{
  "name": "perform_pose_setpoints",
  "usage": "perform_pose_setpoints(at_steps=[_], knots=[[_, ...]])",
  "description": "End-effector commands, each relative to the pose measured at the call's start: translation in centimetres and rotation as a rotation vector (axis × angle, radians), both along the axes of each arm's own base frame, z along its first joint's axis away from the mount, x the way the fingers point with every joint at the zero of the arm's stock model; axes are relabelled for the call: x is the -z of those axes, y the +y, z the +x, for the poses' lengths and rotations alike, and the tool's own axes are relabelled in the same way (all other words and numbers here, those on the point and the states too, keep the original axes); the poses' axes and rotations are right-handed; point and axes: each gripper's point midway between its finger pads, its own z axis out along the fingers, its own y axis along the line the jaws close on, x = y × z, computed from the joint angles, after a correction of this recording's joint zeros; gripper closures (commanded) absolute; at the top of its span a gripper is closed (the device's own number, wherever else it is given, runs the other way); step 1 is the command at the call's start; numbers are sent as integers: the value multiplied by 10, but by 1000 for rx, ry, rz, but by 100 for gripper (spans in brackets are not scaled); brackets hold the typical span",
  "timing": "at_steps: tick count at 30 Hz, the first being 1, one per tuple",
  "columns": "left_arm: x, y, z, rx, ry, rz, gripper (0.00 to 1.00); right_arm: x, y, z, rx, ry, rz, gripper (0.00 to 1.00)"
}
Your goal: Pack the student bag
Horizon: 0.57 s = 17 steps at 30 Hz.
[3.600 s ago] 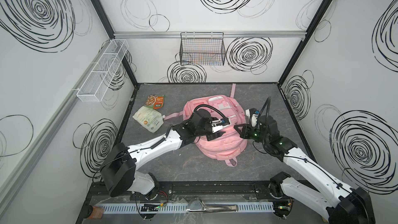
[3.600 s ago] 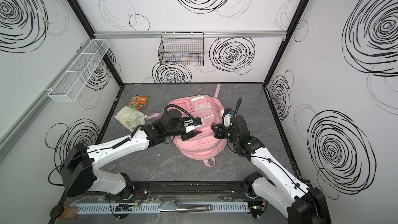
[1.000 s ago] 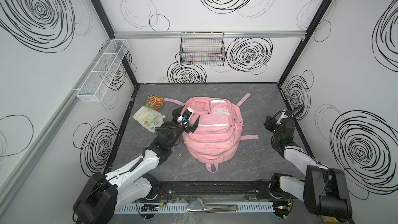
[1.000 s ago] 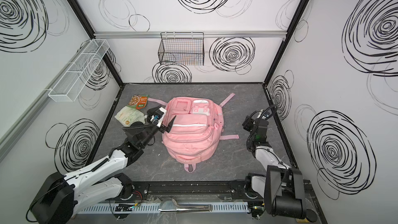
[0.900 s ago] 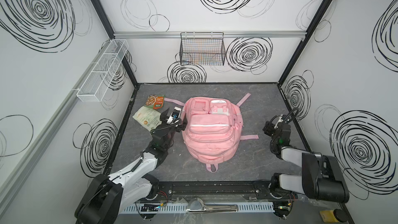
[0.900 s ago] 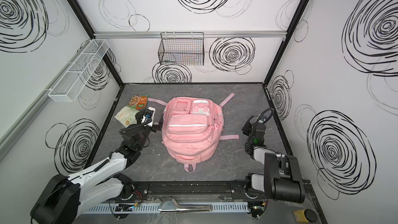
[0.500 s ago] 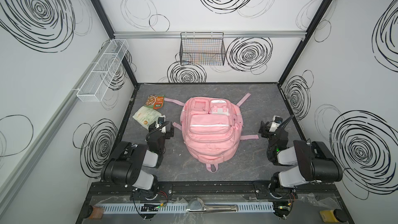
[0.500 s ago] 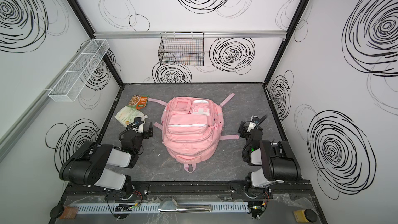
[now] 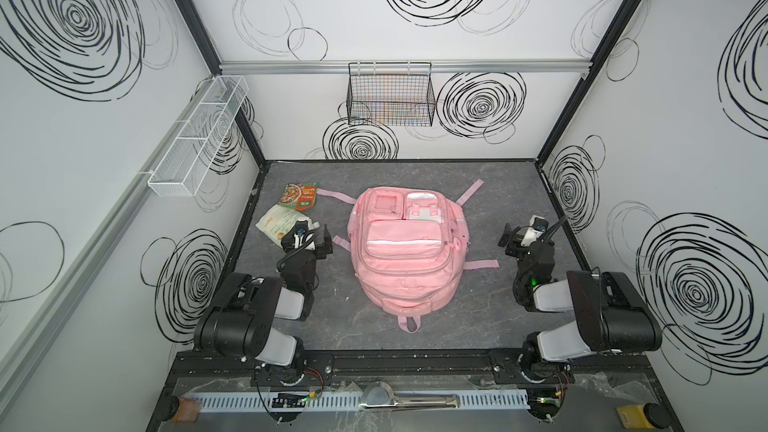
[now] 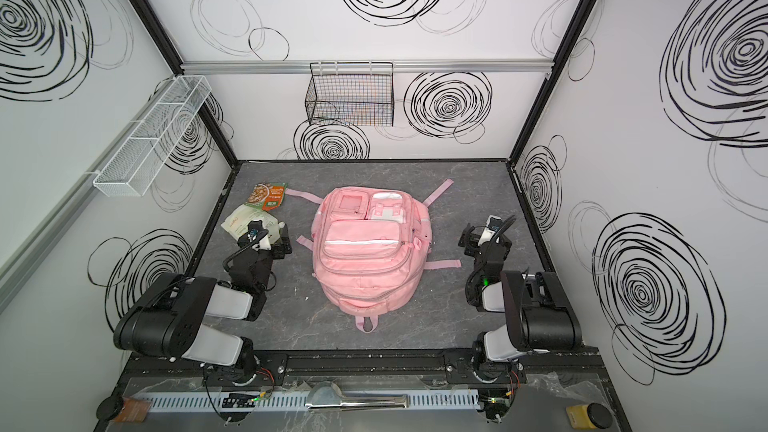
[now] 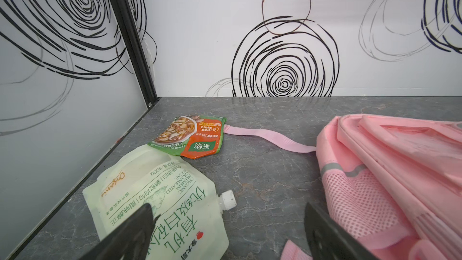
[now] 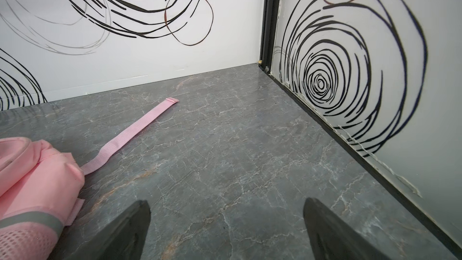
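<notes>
Backpack: the pink backpack (image 9: 405, 259) lies flat mid-table, front pockets up, zips appearing drawn shut, so nothing inside shows.
Sugar pouch: the white spouted pouch (image 11: 160, 191) lies left of the backpack, outside it.
Soup packet: the orange-green packet (image 11: 192, 136) lies beyond the pouch, left of the backpack, touching a strap end.
Left gripper: the left gripper (image 11: 226, 223) is folded back left of the backpack, jaws apart and empty, one finger over the pouch.
Right gripper: the right gripper (image 12: 226, 223) is parked right of the backpack, jaws spread, holding nothing.
Stage: the arms' tucked pose suits rest; whether packing is over cannot be told.
</notes>
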Motion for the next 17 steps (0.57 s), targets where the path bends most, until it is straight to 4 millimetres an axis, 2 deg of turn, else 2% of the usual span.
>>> perform_pose_setpoints(at_steps=[1,4,17], knots=[[-26,0,5,-17,-100,-19,4,-15,-2,4,16,-46,-6,0],[-28,2,-1,-68,-121,-5,4,-15,-2,4,18,-48,-7,0],[-28,5,0,-72,-120,-12,4,-15,-2,4,16,-47,-6,0]])
